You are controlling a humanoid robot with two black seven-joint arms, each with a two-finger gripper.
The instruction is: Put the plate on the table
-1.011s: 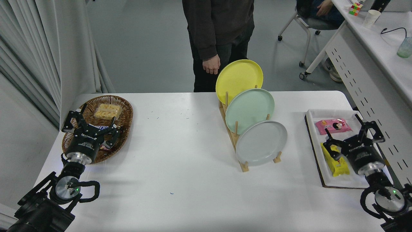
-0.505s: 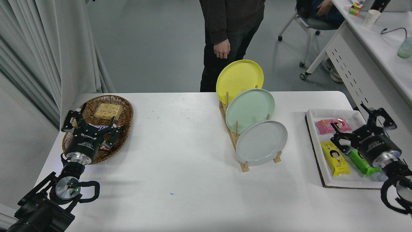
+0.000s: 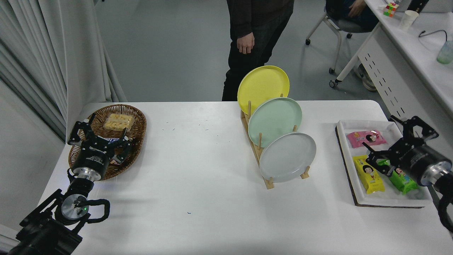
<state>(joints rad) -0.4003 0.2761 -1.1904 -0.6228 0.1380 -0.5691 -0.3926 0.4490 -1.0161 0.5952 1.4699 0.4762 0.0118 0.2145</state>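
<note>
The pale grey plate [image 3: 287, 157] stands on edge in the nearest slot of a wooden rack [image 3: 260, 156], right of the middle of the white table [image 3: 198, 184]. Behind it in the same rack stand a mint green plate [image 3: 275, 121] and a yellow plate [image 3: 263, 88]. My right gripper [image 3: 385, 136] hangs open over the white tray at the right, well to the right of the grey plate, holding nothing. My left gripper [image 3: 101, 132] rests open at the wicker basket on the left.
A wicker basket [image 3: 136, 131] with a snack pack sits at the far left. A white tray [image 3: 345, 148] on the right holds pink, yellow and green packets. A person [image 3: 254, 32] stands beyond the table's far edge. A white desk [image 3: 407, 71] runs along the right.
My right arm has risen and swung right and away over the tray, uncovering the green packet. The person has stepped back and to the right. The left arm has not moved.
</note>
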